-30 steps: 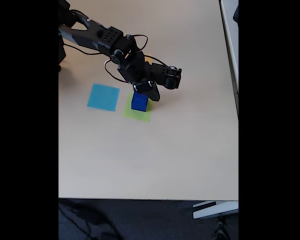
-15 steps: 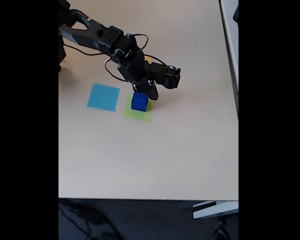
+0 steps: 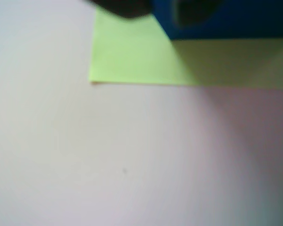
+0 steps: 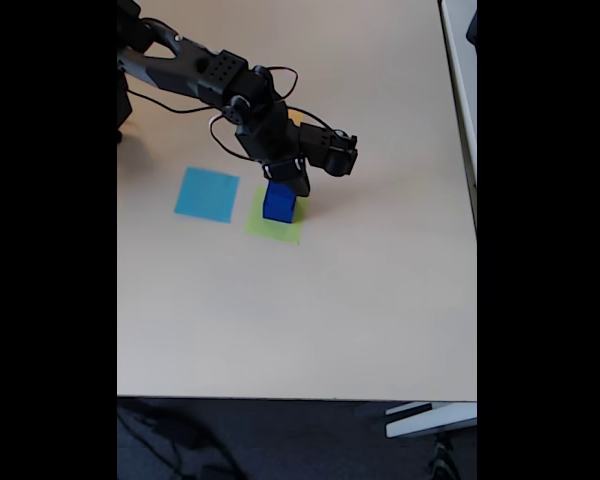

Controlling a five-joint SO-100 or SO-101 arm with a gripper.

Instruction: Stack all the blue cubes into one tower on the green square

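Here, nearest the fixed camera, the desk (image 4: 280, 320) lay bare at 6 o'clock. Farther in, the green square (image 4: 270, 228) sat at mid-desk, and a blue cube (image 4: 278, 203) stood on its far part, leaving green showing on the near side. In the wrist view the same cube (image 3: 236, 23) filled the 12 to 1 o'clock edge, resting on the green square (image 3: 132, 61), with dark blurred gripper parts over its top. The gripper (image 4: 288, 184) hovered right at the cube's top, at 12 o'clock of it; its jaws were closed, but I could not tell whether they touched the cube. A light-blue square (image 4: 207, 194) lay at 9 o'clock of the cube, just beside the green one. The arm (image 4: 200, 75) reached away toward 11 o'clock.

By my judgement the first cube was already in place as the tower's base. Next would be lifting clear without nudging it, then fetching another blue cube.
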